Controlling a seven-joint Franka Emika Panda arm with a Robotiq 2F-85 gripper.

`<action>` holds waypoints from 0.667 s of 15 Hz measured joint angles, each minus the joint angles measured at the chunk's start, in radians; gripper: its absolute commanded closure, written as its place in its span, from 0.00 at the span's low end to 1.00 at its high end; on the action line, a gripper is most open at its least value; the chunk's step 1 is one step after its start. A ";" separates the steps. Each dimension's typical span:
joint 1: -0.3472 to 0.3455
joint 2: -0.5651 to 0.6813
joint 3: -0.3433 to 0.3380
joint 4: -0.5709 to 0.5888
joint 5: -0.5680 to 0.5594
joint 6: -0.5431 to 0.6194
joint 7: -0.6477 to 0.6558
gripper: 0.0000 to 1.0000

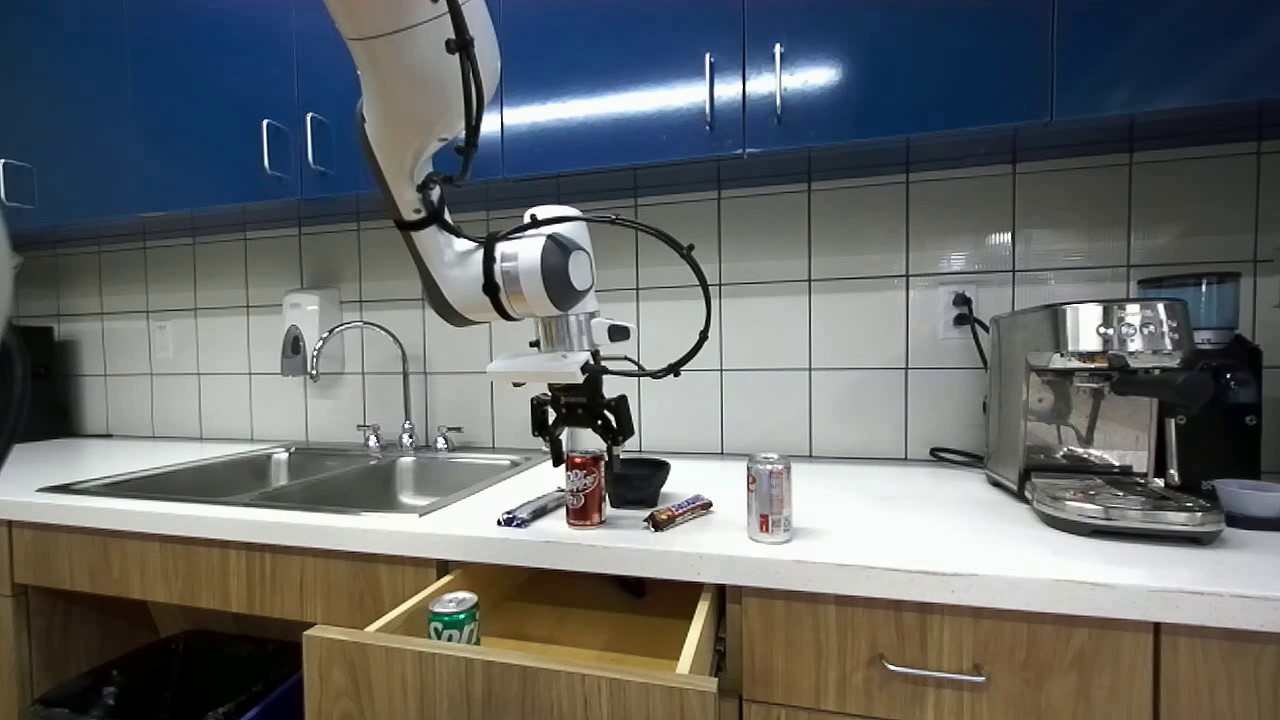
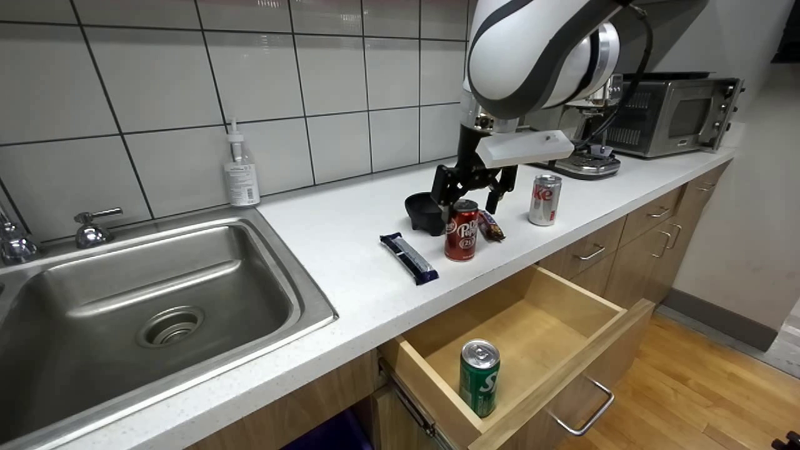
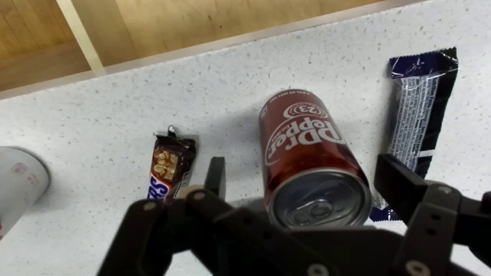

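One red can has the gripper spread near its top; likely the lining-up step, calling for lowering, then closing.

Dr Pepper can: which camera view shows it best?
The wrist view: the Dr Pepper can is largest there, its label and most of its lid showing. Both exterior views show it smaller, upright on the counter.

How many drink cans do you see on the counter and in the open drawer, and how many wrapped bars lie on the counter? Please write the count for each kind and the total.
Drink cans: 3 (red Dr Pepper can, silver can, green can in the drawer)
Wrapped bars: 2 (brown bar, purple-and-silver bar)
Total: 5
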 measured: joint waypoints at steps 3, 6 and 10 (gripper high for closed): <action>-0.001 0.022 0.000 0.027 0.010 -0.007 0.000 0.00; -0.001 0.035 0.000 0.042 0.011 -0.009 0.000 0.35; -0.001 0.045 0.002 0.052 0.012 -0.009 0.000 0.62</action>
